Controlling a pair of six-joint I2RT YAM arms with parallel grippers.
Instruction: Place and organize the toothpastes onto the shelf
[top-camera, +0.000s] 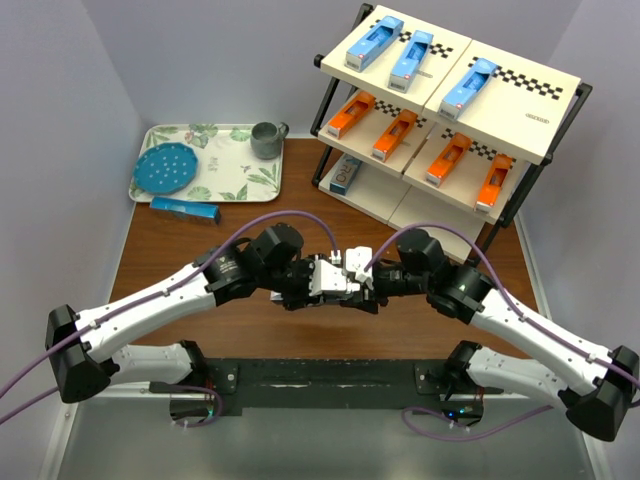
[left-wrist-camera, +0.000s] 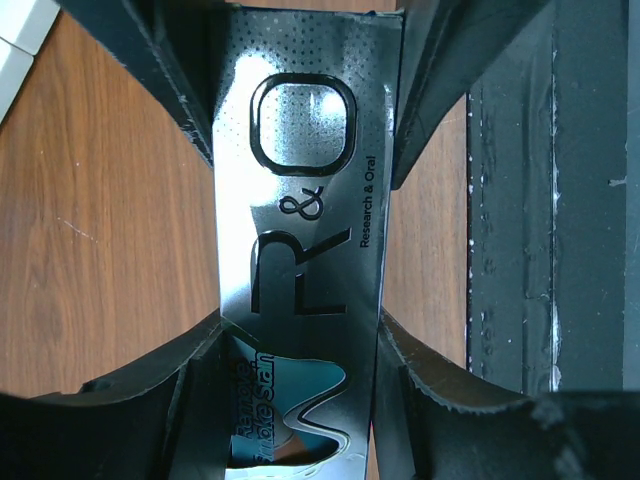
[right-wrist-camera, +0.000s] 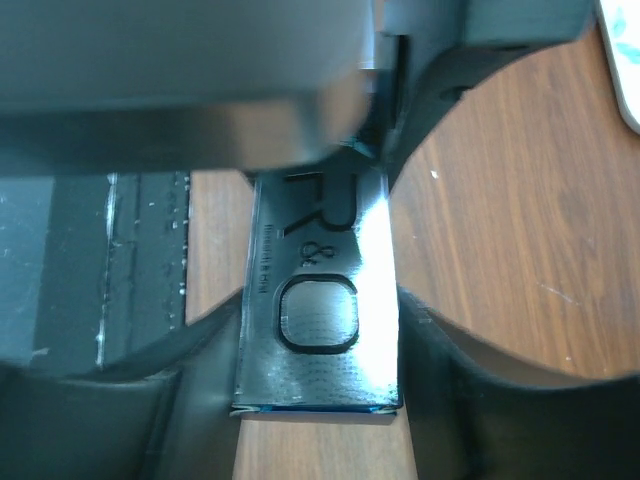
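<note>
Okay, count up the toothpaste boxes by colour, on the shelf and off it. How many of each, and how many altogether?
Light blue cardboard toothpaste boxes: 4
Orange cardboard toothpaste boxes: 4
Grey-and-teal cardboard toothpaste boxes: 2
Total: 10

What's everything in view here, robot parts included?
shelf: one, black frame with cream boards, far right.
light blue toothpastes: three, top tier.
orange toothpastes: four, middle tier.
white-and-teal toothpaste: one, bottom tier.
blue toothpaste: one, on the table beside the tray.
grey R&O toothpaste: one, between both grippers.
tray: one, leaf-patterned, far left.
disc: one, blue, on the tray.
mug: one, grey, tray's far right corner.
left gripper: one, black, shut on the grey R&O toothpaste.
right gripper: one, black, gripping its other end.
</note>
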